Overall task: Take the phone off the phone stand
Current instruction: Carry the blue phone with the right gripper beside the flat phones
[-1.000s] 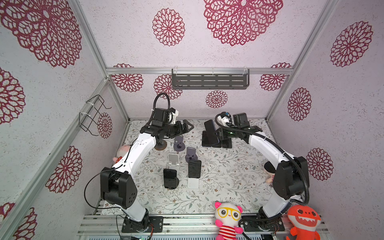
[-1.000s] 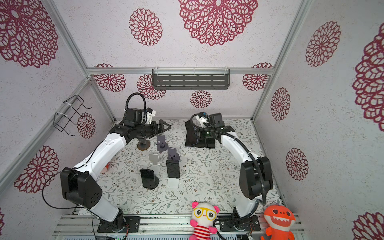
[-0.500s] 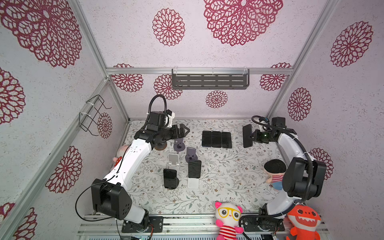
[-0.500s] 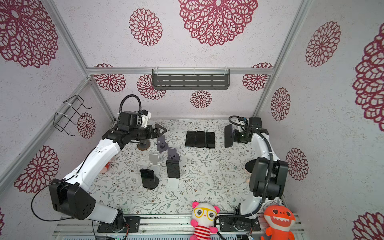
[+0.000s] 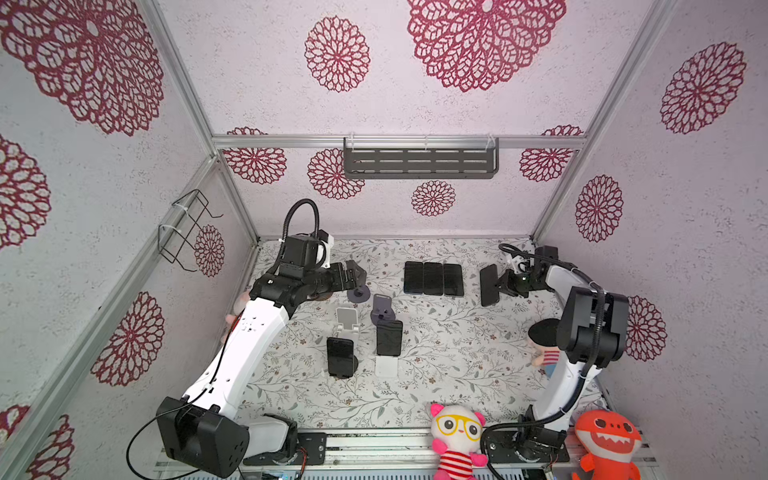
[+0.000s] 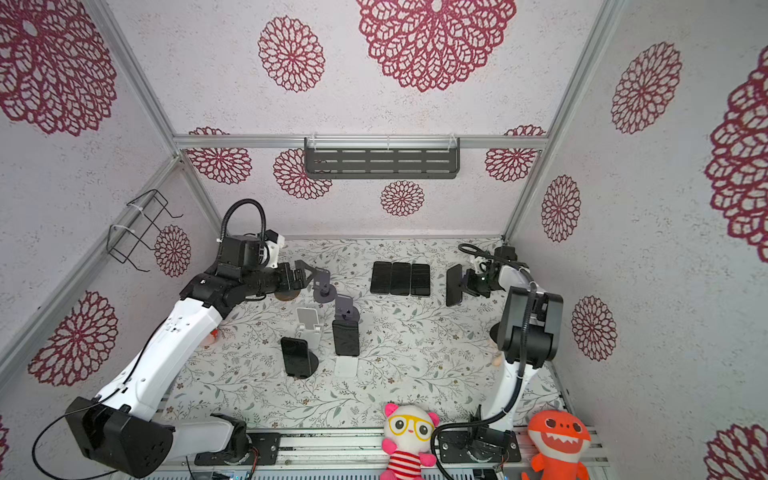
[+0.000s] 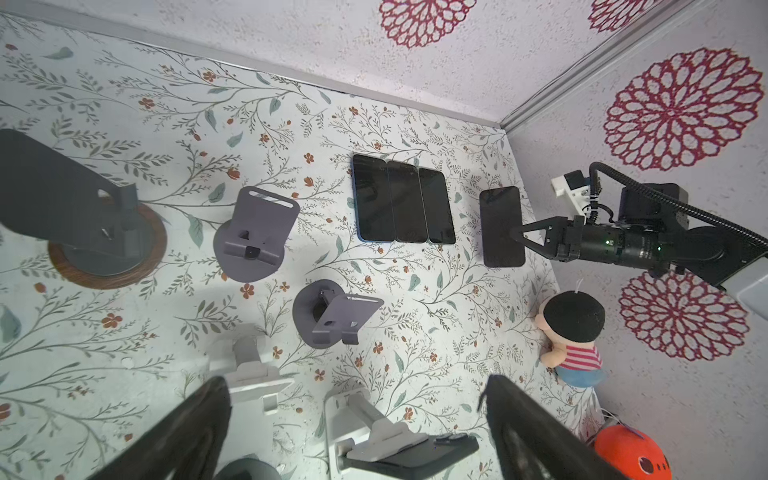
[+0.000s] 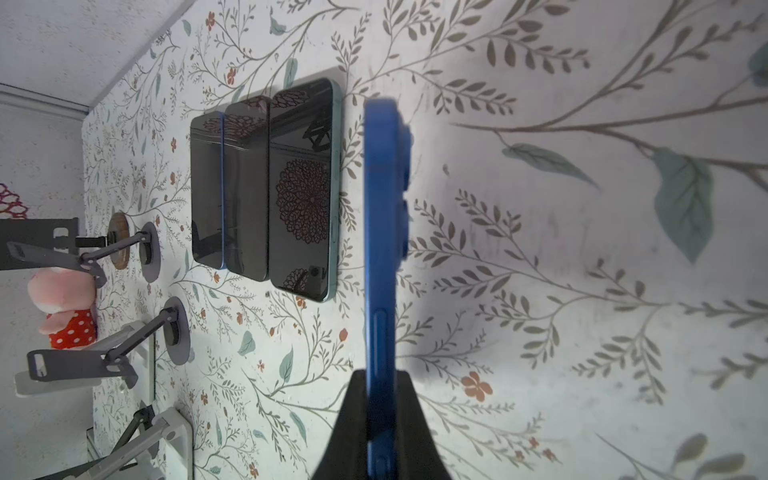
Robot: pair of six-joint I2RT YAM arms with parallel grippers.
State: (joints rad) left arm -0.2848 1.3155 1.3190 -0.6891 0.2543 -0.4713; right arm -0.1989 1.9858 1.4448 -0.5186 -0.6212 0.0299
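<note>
Gripping blue phone (image 5: pixel 489 286) edge-on in right claw (image 5: pixel 500 286), jaws pinching across its thickness. Phone hanging close over surface (image 5: pixel 457 353), just beside row of three phones (image 5: pixel 433 278) lying flat. Left claw (image 5: pixel 355 272) gaping wide, hovering by grey stand (image 5: pixel 358 294). Phone on black stand (image 5: pixel 341 356) and phone on white stand (image 5: pixel 389 337) leaning nearer front.

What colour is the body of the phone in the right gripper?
Blue. The held phone shows it best edge-on in the right wrist view.
</note>
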